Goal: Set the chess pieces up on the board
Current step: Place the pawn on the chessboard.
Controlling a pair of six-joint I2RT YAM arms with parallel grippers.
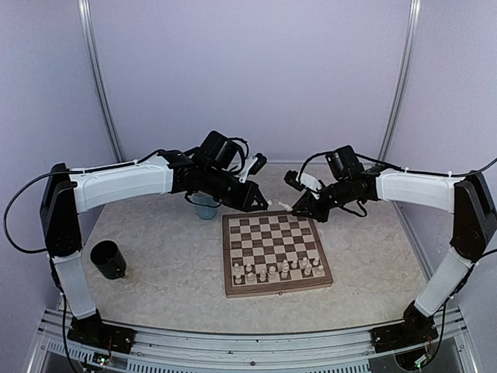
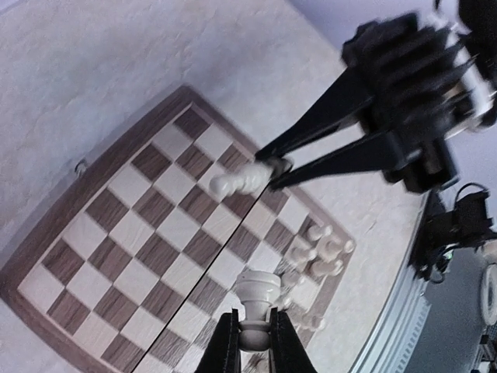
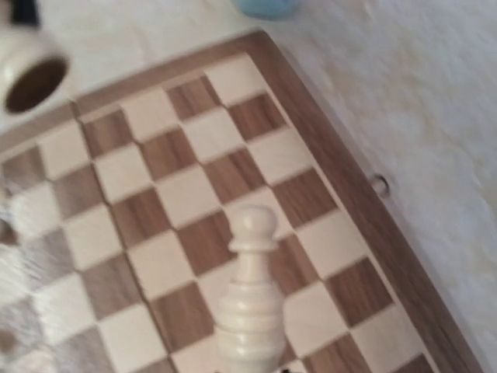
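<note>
The chessboard (image 1: 272, 233) lies at the table's middle, with several cream chess pieces (image 1: 277, 270) on its two near rows. My left gripper (image 1: 260, 203) hovers over the board's far left corner, shut on a cream rook-like piece (image 2: 257, 299) by its stem. My right gripper (image 1: 289, 207) hovers beside it over the far edge, shut on a cream pawn-like piece (image 3: 250, 295), which also shows in the left wrist view (image 2: 235, 182). The two grippers are close together but apart. The standing pieces show in the left wrist view (image 2: 320, 252).
A blue cup (image 1: 206, 207) stands just beyond the board's far left corner, under the left arm. A black cup (image 1: 109, 260) stands at the left of the table. The board has a small metal latch (image 3: 379, 185) on its rim.
</note>
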